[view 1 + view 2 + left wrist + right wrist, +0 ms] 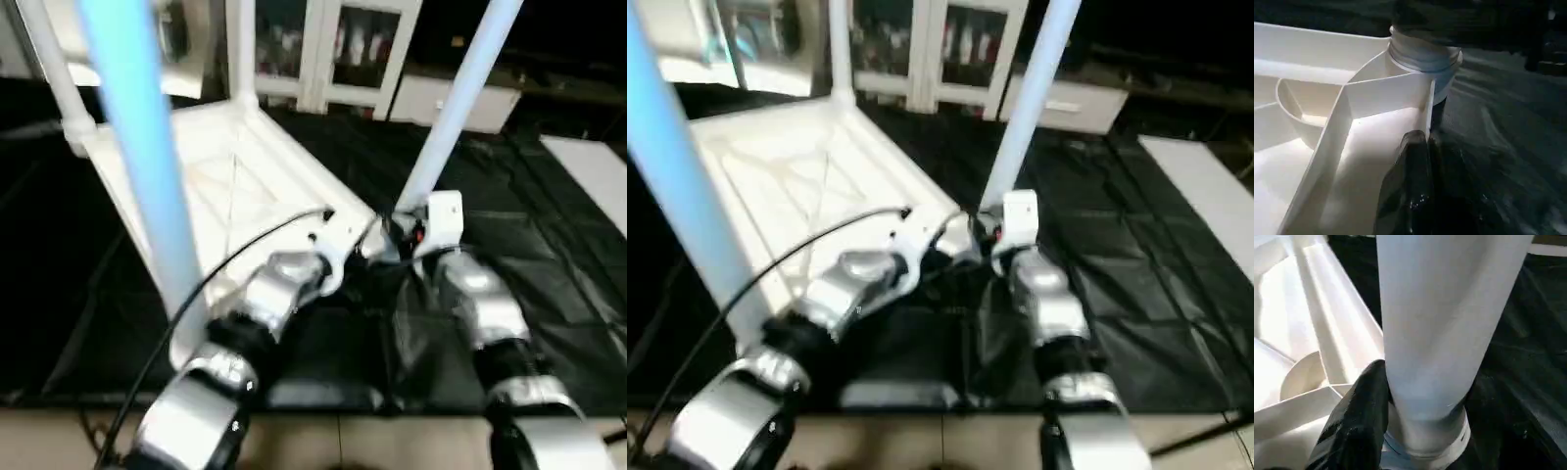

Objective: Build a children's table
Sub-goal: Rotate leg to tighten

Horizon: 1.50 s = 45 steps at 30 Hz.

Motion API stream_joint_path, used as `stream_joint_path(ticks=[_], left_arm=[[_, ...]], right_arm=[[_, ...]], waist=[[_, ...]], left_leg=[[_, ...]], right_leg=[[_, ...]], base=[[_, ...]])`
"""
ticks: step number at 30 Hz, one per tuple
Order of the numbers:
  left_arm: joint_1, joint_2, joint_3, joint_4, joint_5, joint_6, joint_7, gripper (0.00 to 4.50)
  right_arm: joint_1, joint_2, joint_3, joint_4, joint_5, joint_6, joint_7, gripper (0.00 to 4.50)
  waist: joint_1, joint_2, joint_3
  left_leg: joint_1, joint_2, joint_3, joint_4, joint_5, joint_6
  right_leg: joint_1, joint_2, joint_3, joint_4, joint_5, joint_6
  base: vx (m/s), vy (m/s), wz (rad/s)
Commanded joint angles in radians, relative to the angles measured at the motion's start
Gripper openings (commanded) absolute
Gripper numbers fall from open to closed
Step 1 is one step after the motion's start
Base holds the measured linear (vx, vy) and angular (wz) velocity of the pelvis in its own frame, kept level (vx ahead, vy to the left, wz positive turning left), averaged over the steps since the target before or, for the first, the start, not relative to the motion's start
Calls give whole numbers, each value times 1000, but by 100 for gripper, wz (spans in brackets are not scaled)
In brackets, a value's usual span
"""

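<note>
Black mat (549,255) on floor; table top (245,186) laid upside down, four legs seen standing. Right gripper (1415,431) clasped round near leg (460,108); left gripper (1418,161) pressed together beside socket (1422,61). Prob. only final seating, flipping left.

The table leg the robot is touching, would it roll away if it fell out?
Probably yes. The leg is a smooth round tube, so loose on the floor it would likely roll, curving since it tapers. It looks like hollow plastic, so likely light and stiff. Standing in its socket on the upturned top, it should stay put.
</note>
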Motion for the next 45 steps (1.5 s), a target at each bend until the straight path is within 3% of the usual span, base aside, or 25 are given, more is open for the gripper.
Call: stream_joint_path(ticks=[1, 3, 6, 8, 11, 12, 13, 15, 16, 19, 20, 21, 24, 26, 27, 28, 29, 30, 35, 36, 37, 42, 43, 44, 45], left_arm=[[-63, 3, 61, -6, 12, -68, 118, 0], [-76, 10, 58, 19, 17, -97, 114, 0], [-75, 23, 42, 32, 25, -143, 84, 0], [-75, 26, 37, 40, 27, -158, 73, 0], [-81, 27, 22, 62, 30, -205, 39, 0], [-83, 27, 16, 69, 32, -222, 25, 0], [-85, 27, 13, 74, 34, -231, 20, 0], [-87, 27, 11, 81, 36, -241, 15, 0], [-93, 26, 9, 99, 41, -262, 10, 0], [-96, 25, 9, 107, 44, -272, 9, 0], [-100, 26, 7, 120, 46, -287, 7, 0], [-108, 24, 7, 138, 45, -317, 5, 0], [-129, 12, 14, 189, 40, -388, 16, 0], [-136, 6, 17, 211, 39, -418, 13, 0], [-141, 3, 19, 226, 39, -439, 10, 0], [-152, -1, 23, 252, 45, -459, 21, 0], [-152, -1, 23, 252, 45, -459, 21, 0], [-163, -3, 31, 270, 46, -467, 29, 19], [-184, -10, 67, 297, 19, -458, 22, 52], [-184, -10, 69, 296, 17, -458, 21, 66], [-187, -12, 82, 292, 4, -465, 16, 78], [-151, -7, 86, 194, -32, -448, -70, 113], [-107, 10, 56, 102, -33, -418, -132, 113], [-62, 27, 29, 13, -34, -384, -176, 122], [-62, 27, 29, 13, -34, -384, -176, 122]], right_arm=[[36, 46, 58, 46, -34, 26, 3, 190], [23, 50, 39, 59, -37, 4, -25, 190], [26, 33, 20, 27, -9, -21, 24, 190], [31, 27, 11, 7, 11, -28, 52, 246], [60, 0, -4, -63, 16, -49, 52, 262], [79, -14, -8, -100, 16, -53, 53, 280], [94, -23, -10, -130, 20, -50, 62, 293], [108, -32, -9, -158, 20, -48, 67, 303], [132, -53, -2, -206, 10, -45, 73, 313], [143, -63, 1, -227, 5, -44, 75, 339], [165, -76, 3, -265, -2, -30, 75, 346], [193, -93, 6, -308, -12, -16, 79, 346], [248, -126, 10, -377, -43, 2, 73, 346], [262, -128, 3, -394, -42, 16, 68, 346], [272, -129, -2, -406, -40, 26, 66, 346], [284, -129, -4, -422, -35, 37, 63, 346], [284, -129, -4, -422, -35, 37, 63, 346], [294, -127, -3, -435, -31, 44, 62, 350], [314, -126, 4, -469, -29, 61, 58, 352], [315, -126, 4, -470, -29, 62, 58, 352], [324, -125, 7, -483, -29, 69, 56, 352], [335, -125, 18, -503, -11, 73, 106, 352], [331, -126, 22, -507, 4, 84, 135, 352], [328, -128, 26, -510, 18, 97, 161, 352], [328, -128, 26, -510, 18, 97, 161, 352]], waist=[[7, -6, -72], [8, -4, -66], [7, -1, -65], [10, -3, -66], [15, -1, -67], [9, -1, -68], [11, -1, -74], [10, -2, -74], [12, 7, -74], [12, 1, -72], [12, 1, -71], [14, 8, -68], [17, 6, -68], [18, 10, -67], [17, 7, -67], [18, 13, -67], [17, 10, -68], [17, 16, -67], [15, 9, -66], [15, 10, -66], [18, 2, -67], [22, 4, -65], [24, 8, -65], [24, 6, -64], [25, 6, -62]], left_leg=[[6, 27, -12, -63, -129, 67], [9, 28, -13, -67, -169, 62], [11, 30, -14, -69, -200, 45], [10, 29, -14, -69, -199, 52], [6, 28, -14, -67, -162, 67], [-3, 27, -16, -69, -152, 70], [-2, 29, -17, -65, -119, 76], [3, 29, -13, -60, -81, 101], [4, 27, -11, -59, -76, 112], [4, 30, -9, -58, -80, 125], [4, 29, -9, -59, -86, 124], [8, 29, -8, -60, -117, 115], [6, 28, -10, -62, -133, 105], [7, 27, -10, -62, -151, 99], [5, 27, -12, -63, -162, 95], [7, 29, -13, -64, -172, 90], [8, 31, -13, -64, -178, 86], [9, 32, -14, -65, -182, 83], [5, 27, -13, -64, -178, 82], [6, 27, -13, -64, -178, 83], [5, 28, -14, -63, -170, 87], [6, 33, -14, -65, -173, 96], [7, 33, -13, -64, -174, 98], [6, 37, -15, -65, -172, 98], [3, 40, -15, -67, -168, 104]], right_leg=[[57, -51, 32, -67, -145, -197], [52, -52, 31, -76, -223, -182], [50, -53, 31, -80, -262, -165], [52, -53, 32, -79, -249, -162], [55, -54, 33, -74, -206, -166], [62, -54, 33, -71, -196, -163], [64, -55, 33, -67, -157, -163], [58, -51, 33, -59, -85, -199], [57, -51, 34, -57, -66, -214], [57, -51, 34, -58, -67, -228], [57, -51, 34, -60, -79, -228], [55, -49, 35, -70, -118, -212], [56, -49, 35, -73, -140, -201], [54, -49, 35, -75, -162, -198], [56, -50, 34, -78, -180, -194], [53, -52, 34, -78, -188, -194], [52, -50, 33, -78, -188, -188], [51, -51, 33, -77, -188, -191], [54, -50, 33, -78, -193, -186], [54, -51, 33, -78, -193, -185], [55, -52, 33, -77, -195, -185], [55, -56, 32, -75, -189, -204], [51, -55, 33, -76, -186, -207], [56, -58, 33, -72, -177, -215], [57, -59, 34, -70, -172, -223]], base=[[0, 0, 0], [0, 0, 0], [0, 0, 0], [0, 0, 0], [0, 0, 0], [0, 0, 0], [0, 0, 0], [0, 0, 0], [0, 0, 0], [0, 0, 0], [0, 0, 0], [0, 0, 0], [0, 0, 0], [0, 0, 0], [0, 0, 0], [0, 0, 0], [0, 0, 0], [0, 0, 0], [0, 0, 0], [0, 0, 0], [0, 0, 0], [0, 0, 0], [0, 0, 0], [0, 0, 0], [0, 0, 0]])
